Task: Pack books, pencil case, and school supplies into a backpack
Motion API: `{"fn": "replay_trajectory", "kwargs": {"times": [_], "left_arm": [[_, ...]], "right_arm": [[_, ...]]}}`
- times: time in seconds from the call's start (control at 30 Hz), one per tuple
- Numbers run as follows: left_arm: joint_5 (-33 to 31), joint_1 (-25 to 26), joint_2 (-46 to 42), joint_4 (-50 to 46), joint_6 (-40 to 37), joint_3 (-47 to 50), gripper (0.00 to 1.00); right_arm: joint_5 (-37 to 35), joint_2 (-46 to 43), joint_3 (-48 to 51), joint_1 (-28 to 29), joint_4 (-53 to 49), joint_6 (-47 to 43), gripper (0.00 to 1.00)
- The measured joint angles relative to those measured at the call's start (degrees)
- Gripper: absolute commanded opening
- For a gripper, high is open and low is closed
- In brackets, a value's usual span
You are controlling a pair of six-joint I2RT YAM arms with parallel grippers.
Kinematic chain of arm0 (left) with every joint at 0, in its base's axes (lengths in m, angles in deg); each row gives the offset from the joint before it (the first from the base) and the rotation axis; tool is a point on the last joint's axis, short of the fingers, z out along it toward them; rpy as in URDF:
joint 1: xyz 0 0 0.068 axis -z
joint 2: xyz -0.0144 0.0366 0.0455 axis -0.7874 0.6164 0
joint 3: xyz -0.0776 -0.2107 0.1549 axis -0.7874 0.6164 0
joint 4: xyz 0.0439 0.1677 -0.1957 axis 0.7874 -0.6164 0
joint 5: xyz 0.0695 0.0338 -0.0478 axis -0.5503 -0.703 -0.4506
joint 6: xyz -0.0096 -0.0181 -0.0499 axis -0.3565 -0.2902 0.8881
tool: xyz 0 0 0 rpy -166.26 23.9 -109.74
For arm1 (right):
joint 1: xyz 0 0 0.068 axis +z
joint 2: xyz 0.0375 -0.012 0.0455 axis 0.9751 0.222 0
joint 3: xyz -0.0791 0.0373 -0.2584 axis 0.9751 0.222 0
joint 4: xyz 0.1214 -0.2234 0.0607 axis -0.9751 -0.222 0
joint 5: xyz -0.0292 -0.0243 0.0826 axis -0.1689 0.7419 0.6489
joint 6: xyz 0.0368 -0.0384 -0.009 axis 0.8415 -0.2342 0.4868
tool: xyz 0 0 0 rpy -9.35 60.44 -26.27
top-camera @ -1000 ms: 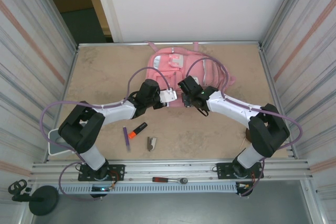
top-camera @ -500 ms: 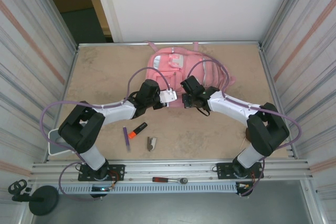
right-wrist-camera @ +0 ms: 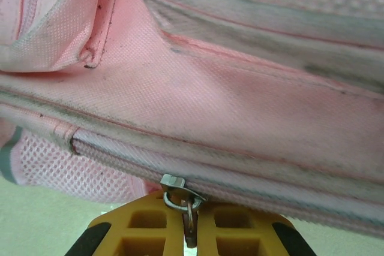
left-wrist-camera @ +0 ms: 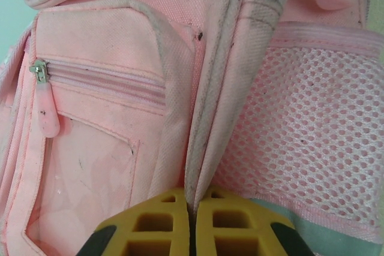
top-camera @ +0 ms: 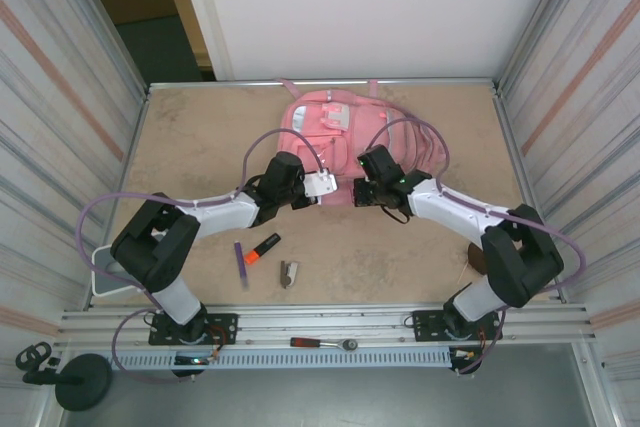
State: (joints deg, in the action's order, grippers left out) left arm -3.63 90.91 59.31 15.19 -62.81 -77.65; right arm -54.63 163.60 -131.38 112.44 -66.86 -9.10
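Tan tabletop, ribbed metal walls on both sides, white panel behind.

Top view:
- The backpack lies flat at the far centre of the table, straps toward the back wall.
- Both arms reach in to its near edge.
- The left gripper is at the near-left part of that edge and the right gripper is just beside it. Jaw state is too small to read from here.
- Near the left arm's elbow, well apart from the backpack, lie the purple pen, the orange-and-black highlighter and the grey-brown clip-like piece. All three are loose on the table, close together and not touching.
- The red-handled tool lies on the front rail between the arm bases.

Left wrist view:
- The left gripper has its yellow fingers nearly closed, with a small gap filled by fabric.
- They pinch a fold of pink backpack fabric that rises straight up from between them.
- Left of the fold is a front pocket with a clear window and a pink zip tab.
- Right of the fold is the mesh side pocket.

Right wrist view:
- The right gripper has its jaws closed tight on the metal zipper pull.
- The pull hangs from a silver slider on a zipper line running across the backpack.
- The zipper teeth on both sides of the slider look closed.
- A patch of mesh shows at lower left, with pale table below it.
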Motion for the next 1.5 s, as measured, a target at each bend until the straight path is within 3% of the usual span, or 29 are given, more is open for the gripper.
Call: {"fn": "replay_trajectory", "kwargs": {"times": [0.17,0.47,0.67,0.7,0.73,0.9,1.07,1.23,1.37,1.5], "left_arm": [[1.27,-0.28,0.00,0.74,0.04,0.63,0.00],[3.43,-2.03,-0.57,1.90,0.04,1.81,0.00],[5.03,-3.98,-1.38,1.97,0.44,2.05,0.00],[5.31,-4.42,-1.73,2.01,0.52,2.29,0.05],[5.53,-4.76,-2.14,1.90,0.70,2.47,0.19],[4.98,-4.90,-5.05,-2.08,2.36,2.56,0.47],[3.72,0.52,-8.35,-3.52,2.47,2.56,0.60],[3.96,6.36,-7.50,-3.93,2.38,0.72,0.61],[3.19,8.96,-1.70,-4.20,1.88,-5.01,0.57],[1.79,10.34,3.82,-3.39,1.20,-9.16,0.40]], "right_arm": [[3.23,-4.35,3.52,-2.93,1.20,0.00,0.00],[5.46,-10.75,9.31,-13.55,-0.22,-1.64,0.00],[7.98,-13.27,9.75,-14.62,-0.85,-3.17,0.00],[8.90,-13.51,9.86,-14.49,-0.70,-3.17,0.00],[9.53,-13.70,9.99,-14.19,-0.48,-3.15,0.00],[11.08,-14.21,10.21,-11.82,-0.15,-2.89,0.00],[12.96,-14.27,10.19,-9.51,-0.02,-2.84,0.00],[14.67,-14.51,10.19,-8.90,0.42,-2.75,0.00],[15.43,-14.73,10.19,-7.96,0.85,-2.64,0.00],[16.72,-14.75,10.19,-6.67,1.31,-2.64,0.00]]}}
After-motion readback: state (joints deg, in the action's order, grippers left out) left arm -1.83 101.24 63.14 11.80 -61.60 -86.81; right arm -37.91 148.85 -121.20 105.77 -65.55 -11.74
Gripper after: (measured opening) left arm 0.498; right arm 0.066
